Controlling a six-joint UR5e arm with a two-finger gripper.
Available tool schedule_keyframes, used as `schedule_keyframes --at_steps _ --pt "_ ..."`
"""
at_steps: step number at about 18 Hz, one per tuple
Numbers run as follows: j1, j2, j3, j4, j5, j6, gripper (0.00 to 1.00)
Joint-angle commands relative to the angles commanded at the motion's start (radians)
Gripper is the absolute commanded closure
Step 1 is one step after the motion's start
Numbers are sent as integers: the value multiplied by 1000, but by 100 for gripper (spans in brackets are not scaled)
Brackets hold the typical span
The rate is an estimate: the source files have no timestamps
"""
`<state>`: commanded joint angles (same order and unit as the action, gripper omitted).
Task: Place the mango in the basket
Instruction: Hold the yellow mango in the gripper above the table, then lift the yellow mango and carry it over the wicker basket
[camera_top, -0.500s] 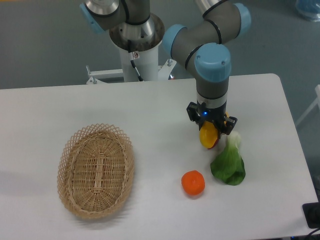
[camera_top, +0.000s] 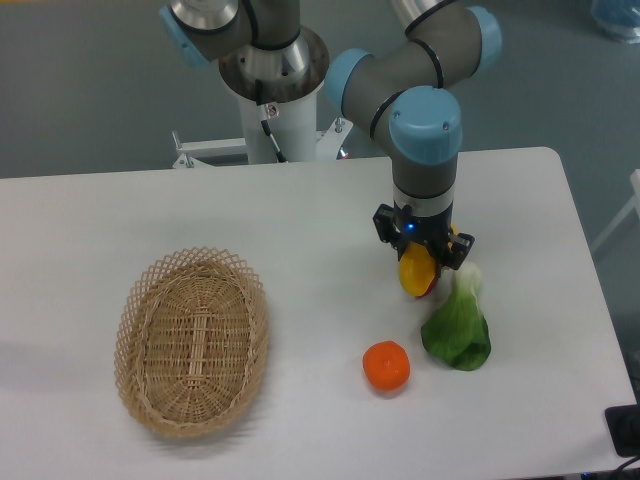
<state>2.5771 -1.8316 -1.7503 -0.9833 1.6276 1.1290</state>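
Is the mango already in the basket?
No. The basket holds nothing, and the mango is on the far side of the table, between the fingers of the gripper.

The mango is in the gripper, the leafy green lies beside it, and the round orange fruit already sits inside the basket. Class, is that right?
Not quite. The camera view shows the orange fruit on the table, well right of the basket, which holds nothing. The gripper does hold the mango beside the leafy green.

My arm reaches out from its base over the table, wrist pointing straight down. My gripper (camera_top: 424, 262) sits low above the surface, fingers closed around the mango (camera_top: 414, 274).
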Motion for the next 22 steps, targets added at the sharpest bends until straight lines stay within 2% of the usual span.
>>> schedule_keyframes --at_steps 10,22 --pt "-14 0 -9 0 0 -24 53" --pt "-153 -15 0 14 -9 -207 54"
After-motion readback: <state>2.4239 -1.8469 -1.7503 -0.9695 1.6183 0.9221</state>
